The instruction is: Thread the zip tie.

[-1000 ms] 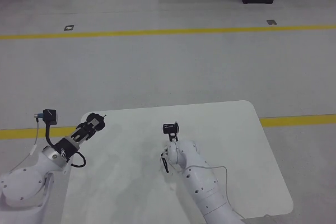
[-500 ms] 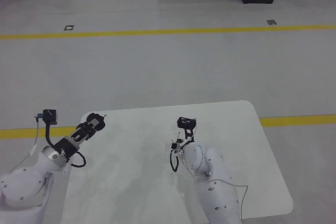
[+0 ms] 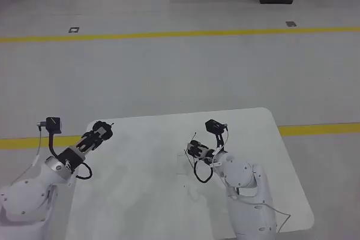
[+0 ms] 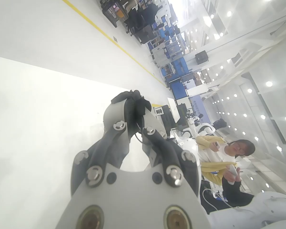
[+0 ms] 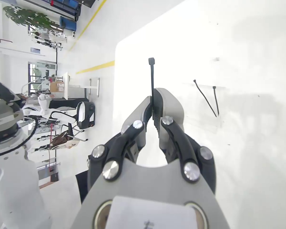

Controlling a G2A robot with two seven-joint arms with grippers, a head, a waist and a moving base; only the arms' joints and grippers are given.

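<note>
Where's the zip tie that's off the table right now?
Right wrist view: the zip tie is pinched in the right gripper, head end sticking out past its tips, above the table near two loose ties lying there.

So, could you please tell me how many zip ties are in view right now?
3. One zip tie stands clamped in the jaws of the right gripper; a second zip tie and a third zip tie lie on the table, converging in a V. Others may be hidden.

Thin zip tie (image 5: 152, 77) — matt black plastic; table (image 5: 240, 24) smooth, white, faintly glossy; right claw (image 5: 154, 97) — shiny metal screws (image 5: 167, 120).
</note>
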